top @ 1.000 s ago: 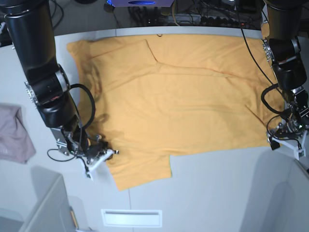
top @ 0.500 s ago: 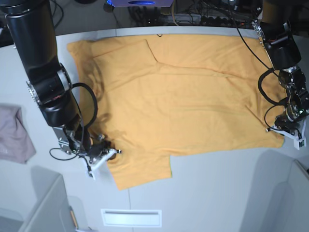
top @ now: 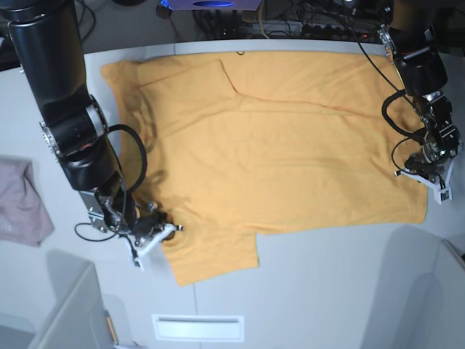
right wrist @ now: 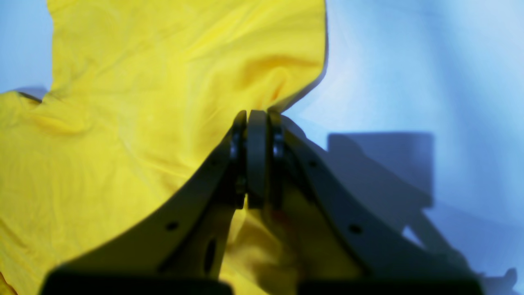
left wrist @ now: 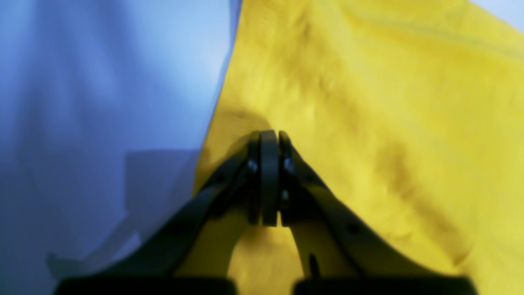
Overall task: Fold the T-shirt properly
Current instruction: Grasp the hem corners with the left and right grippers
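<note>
right, the t-shirt [top: 269, 153] is spread flat over most of the desk [top: 327, 283], orange-yellow, no print. one short sleeve sticks out toward the bottom of the base view, another part is folded at the top left corner. a few shallow creases run across the body.

right claw [top: 161, 230] is down at the shirt's lower-left edge in the base view, right where the sleeve meets the side. in the right wrist view the claw [right wrist: 257, 119] has its two halves pressed together with no gap, tip sitting on the cloth edge, fabric [right wrist: 143, 102] bunched up just ahead of it. looks pinched on the shirt hem, cloth is puckered there.

left claw [top: 427, 169] is at the opposite side, over the shirt's right edge in the base view, near the lower corner. left wrist view: claw [left wrist: 268, 139] also fully closed, tip on the yellow fabric [left wrist: 389, 123] just inside the edge, a small fold raised at the tip. bare desk [left wrist: 102, 102] next to it.

both arms reach in from the far side of the desk. a pinkish-grey cloth [top: 20, 203] lies at the left edge, well apart from the shirt. cables [top: 290, 22] are bundled behind the desk. a pale slot [top: 197, 327] shows in the near desk edge.
</note>
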You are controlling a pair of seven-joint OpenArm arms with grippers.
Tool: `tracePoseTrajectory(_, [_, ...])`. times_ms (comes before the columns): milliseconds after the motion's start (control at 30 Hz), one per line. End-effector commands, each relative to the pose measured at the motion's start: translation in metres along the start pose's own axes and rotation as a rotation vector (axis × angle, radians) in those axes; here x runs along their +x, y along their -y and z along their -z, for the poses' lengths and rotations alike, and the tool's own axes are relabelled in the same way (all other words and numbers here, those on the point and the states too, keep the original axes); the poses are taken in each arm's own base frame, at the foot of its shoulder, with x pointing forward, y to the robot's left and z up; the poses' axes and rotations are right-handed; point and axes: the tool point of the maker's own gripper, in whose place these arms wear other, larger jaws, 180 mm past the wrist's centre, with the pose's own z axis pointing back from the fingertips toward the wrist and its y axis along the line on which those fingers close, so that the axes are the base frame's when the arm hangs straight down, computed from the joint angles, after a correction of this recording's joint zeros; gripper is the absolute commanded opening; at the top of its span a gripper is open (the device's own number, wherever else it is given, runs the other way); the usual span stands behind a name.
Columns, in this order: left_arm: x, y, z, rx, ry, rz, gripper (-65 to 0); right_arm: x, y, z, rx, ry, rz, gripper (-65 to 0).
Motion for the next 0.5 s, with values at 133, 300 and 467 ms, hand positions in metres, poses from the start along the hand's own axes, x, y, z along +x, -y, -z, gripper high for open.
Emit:
tracePoseTrajectory(133, [-0.010, -0.014, -0.018, 0.033, -0.019, 0.058, -65.0, 0.016, 0.002, -0.005, -0.011, 0.010, -0.017, -65.0])
tracePoseTrajectory(300, [-0.017, -0.010, -0.028, 0.029, -0.027, 0.088, -65.0, 0.016, 0.002, -0.005, -0.011, 0.010, -0.017, -65.0])
tracePoseTrajectory(467, [-0.006, -0.002, -0.047, 0.023, 0.048, 0.111, -65.0, 0.016, 0.002, -0.005, -0.011, 0.010, -0.017, -65.0])
